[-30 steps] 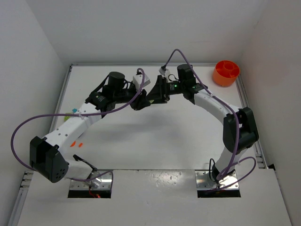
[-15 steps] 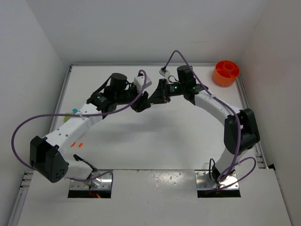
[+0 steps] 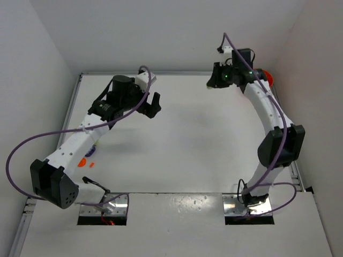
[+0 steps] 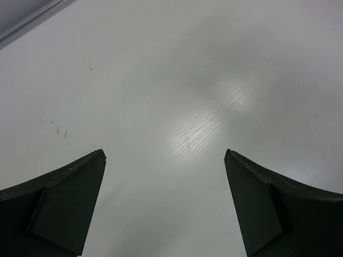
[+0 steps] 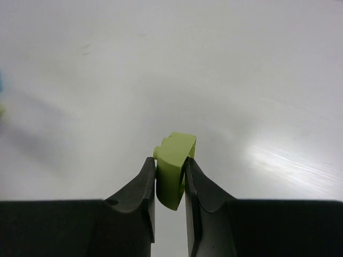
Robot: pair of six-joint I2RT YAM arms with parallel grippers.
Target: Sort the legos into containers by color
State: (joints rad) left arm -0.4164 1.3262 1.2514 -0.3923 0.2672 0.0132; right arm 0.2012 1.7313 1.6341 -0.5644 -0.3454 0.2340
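In the right wrist view a yellow-green lego [image 5: 174, 163] sits pinched between my right gripper's [image 5: 170, 166] two fingers, held above the white table. From above, that right gripper [image 3: 211, 83] hangs raised at the back right, and its wrist covers most of the orange container [image 3: 266, 76]. My left gripper [image 3: 153, 104] is at the back left of centre. Its fingers [image 4: 80, 193] stand wide open over bare table, and nothing lies between them at the left gripper [image 4: 165, 155]. Two orange legos [image 3: 82, 163] lie by the left arm.
The table's raised rim [image 3: 72, 107] runs along the left side and the back. White walls close in on three sides. A purple cable [image 3: 32, 140] loops off the left arm. A blurred cyan lego [image 5: 1, 83] shows at the right wrist view's left edge.
The two grippers met at mid table and have parted. The left one opened and drew back to the left. The right arm swung to the back right, near the orange container.
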